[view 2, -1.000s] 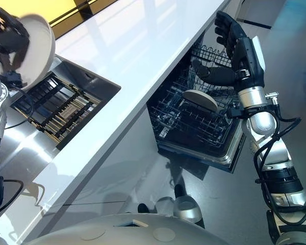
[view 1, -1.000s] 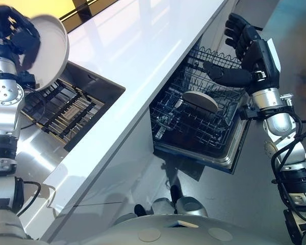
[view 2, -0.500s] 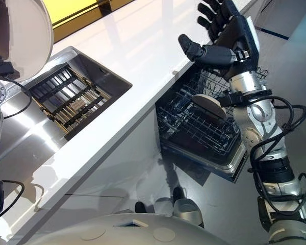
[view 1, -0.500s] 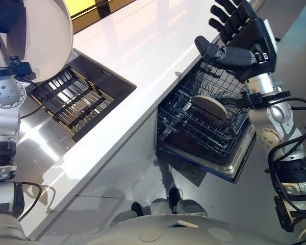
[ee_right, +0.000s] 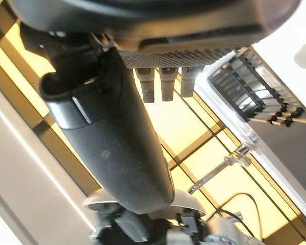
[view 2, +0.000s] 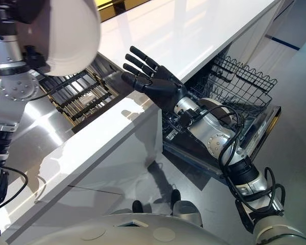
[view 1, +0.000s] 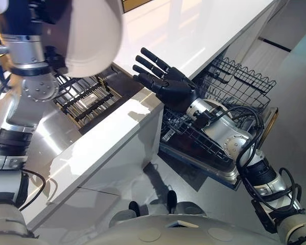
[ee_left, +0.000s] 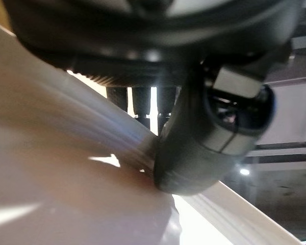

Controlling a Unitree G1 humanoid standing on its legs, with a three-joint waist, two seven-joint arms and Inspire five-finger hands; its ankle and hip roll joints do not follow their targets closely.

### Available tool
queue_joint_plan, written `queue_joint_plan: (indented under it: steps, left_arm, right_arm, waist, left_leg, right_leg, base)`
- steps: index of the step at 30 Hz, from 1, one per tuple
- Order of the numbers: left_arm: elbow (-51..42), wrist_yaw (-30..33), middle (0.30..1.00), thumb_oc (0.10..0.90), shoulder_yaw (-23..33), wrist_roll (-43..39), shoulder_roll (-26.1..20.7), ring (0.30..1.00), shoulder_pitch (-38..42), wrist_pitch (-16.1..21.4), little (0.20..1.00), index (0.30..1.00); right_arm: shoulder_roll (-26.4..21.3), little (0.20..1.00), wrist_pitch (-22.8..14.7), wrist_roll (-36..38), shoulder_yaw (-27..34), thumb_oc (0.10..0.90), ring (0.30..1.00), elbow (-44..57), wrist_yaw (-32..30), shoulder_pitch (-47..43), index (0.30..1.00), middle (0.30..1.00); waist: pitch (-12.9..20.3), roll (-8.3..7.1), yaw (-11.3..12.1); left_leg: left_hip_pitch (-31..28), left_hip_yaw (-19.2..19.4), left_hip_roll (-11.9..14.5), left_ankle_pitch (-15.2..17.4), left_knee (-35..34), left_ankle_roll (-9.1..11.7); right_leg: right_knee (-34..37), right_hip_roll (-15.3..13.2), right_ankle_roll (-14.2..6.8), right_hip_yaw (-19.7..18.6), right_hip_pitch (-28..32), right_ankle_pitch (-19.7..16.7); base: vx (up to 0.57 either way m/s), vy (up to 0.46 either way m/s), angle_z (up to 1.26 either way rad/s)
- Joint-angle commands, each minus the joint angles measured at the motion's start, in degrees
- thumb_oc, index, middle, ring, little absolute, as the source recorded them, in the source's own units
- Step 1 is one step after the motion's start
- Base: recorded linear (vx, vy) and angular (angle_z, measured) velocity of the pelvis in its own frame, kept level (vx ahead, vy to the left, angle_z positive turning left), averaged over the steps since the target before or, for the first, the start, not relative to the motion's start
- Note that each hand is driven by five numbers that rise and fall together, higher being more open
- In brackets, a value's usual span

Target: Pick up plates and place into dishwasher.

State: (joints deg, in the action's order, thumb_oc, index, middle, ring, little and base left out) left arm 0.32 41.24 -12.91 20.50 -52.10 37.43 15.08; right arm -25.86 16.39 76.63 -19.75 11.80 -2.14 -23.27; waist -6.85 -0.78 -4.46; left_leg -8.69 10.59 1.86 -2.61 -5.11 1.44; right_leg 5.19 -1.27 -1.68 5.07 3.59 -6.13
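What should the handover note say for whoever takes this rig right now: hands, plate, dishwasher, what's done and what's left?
Left hand: shut on the white plate, held up above the sink.
Right hand: open, fingers straight, over the counter edge, pointing toward the plate.
Dishwasher: open, rack pulled out.
Done: plate picked up.
Left: get it into the rack.

A glossy white tabletop (view 1: pixel 194 30) runs from 7 o'clock to 1 o'clock. Sunk into it at 10 o'clock, a steel sink (view 1: pixel 112 81) holds a dark slatted rack (view 1: pixel 86 99), with a steel drainboard (view 1: pixel 56 138) toward 8 o'clock. Grey floor (view 1: pixel 290 102) lies at 3 o'clock.
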Motion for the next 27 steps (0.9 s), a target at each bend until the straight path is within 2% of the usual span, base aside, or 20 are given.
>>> queue_joint_plan:
  steps: [1, 11, 17, 23, 27]
  left_arm:
    - [-1.03, 2.78, 0.300, 0.100, -4.47, 3.07, -1.02, 0.300, 9.53, -1.20, 0.200, 0.300]
    - [2.58, 3.54, 0.300, 0.100, -11.38, 4.47, 1.63, 0.300, 12.35, -1.68, 0.200, 0.300]
    - [4.46, 3.18, 0.300, 0.100, -13.17, 4.34, 2.87, 0.300, 13.04, -1.18, 0.200, 0.300]
    - [3.72, 1.79, 0.300, 0.100, -13.75, 4.95, 3.86, 0.300, 12.56, -2.19, 0.200, 0.300]
    - [4.61, 1.49, 0.300, 0.100, -13.83, 5.13, 3.83, 0.300, 12.20, -3.30, 0.200, 0.300]
  right_arm:
    - [3.42, 0.900, -4.65, 6.05, 1.02, 0.800, 0.900, 5.59, -0.33, -8.33, 0.900, 0.900]
    - [5.41, 0.900, -4.56, 7.14, -2.61, 0.800, 0.900, 3.47, -1.33, -9.44, 0.900, 0.900]
    - [6.36, 0.900, -4.14, 7.47, -3.79, 0.800, 0.900, 2.50, -2.71, -9.96, 0.900, 0.900]
    - [6.94, 0.900, -2.98, 7.80, -4.38, 0.800, 0.900, 2.17, -3.26, -9.66, 0.900, 0.900]
    - [6.52, 0.900, -2.59, 4.68, -4.72, 0.800, 0.900, 2.17, -2.40, -10.02, 0.900, 0.900]
  waist:
    - [6.32, 0.55, -1.20]
    - [6.50, 0.33, -1.64]
    - [6.62, 0.22, -1.87]
    - [6.58, 0.16, -1.90]
    - [6.60, 0.05, -1.78]
  left_leg:
    - [2.25, -1.56, -1.07, 1.67, 0.27, 0.34]
    - [2.46, -1.32, -1.09, 1.45, 0.16, 0.25]
    - [2.53, -1.04, -1.07, 1.39, 0.18, 0.14]
    - [2.52, -1.19, -1.07, 1.33, 0.18, 0.13]
    - [2.60, -1.29, -1.04, 1.22, 0.12, 0.19]
  right_leg:
    - [-7.08, 3.28, -2.10, 1.34, -0.08, 8.15]
    - [-6.54, 3.11, -2.37, 0.71, -0.43, 7.24]
    - [-6.25, 3.11, -2.38, 0.30, -0.48, 6.88]
    - [-5.93, 3.11, -2.34, 0.05, -0.37, 6.66]
    - [-5.52, 3.06, -2.36, 0.09, -0.24, 6.43]
  base:
    - [0.00, 0.000, 0.00]
    - [0.00, 0.000, 0.00]
    - [0.00, 0.000, 0.00]
    - [0.01, -0.002, -0.01]
    - [0.00, -0.002, -0.01]
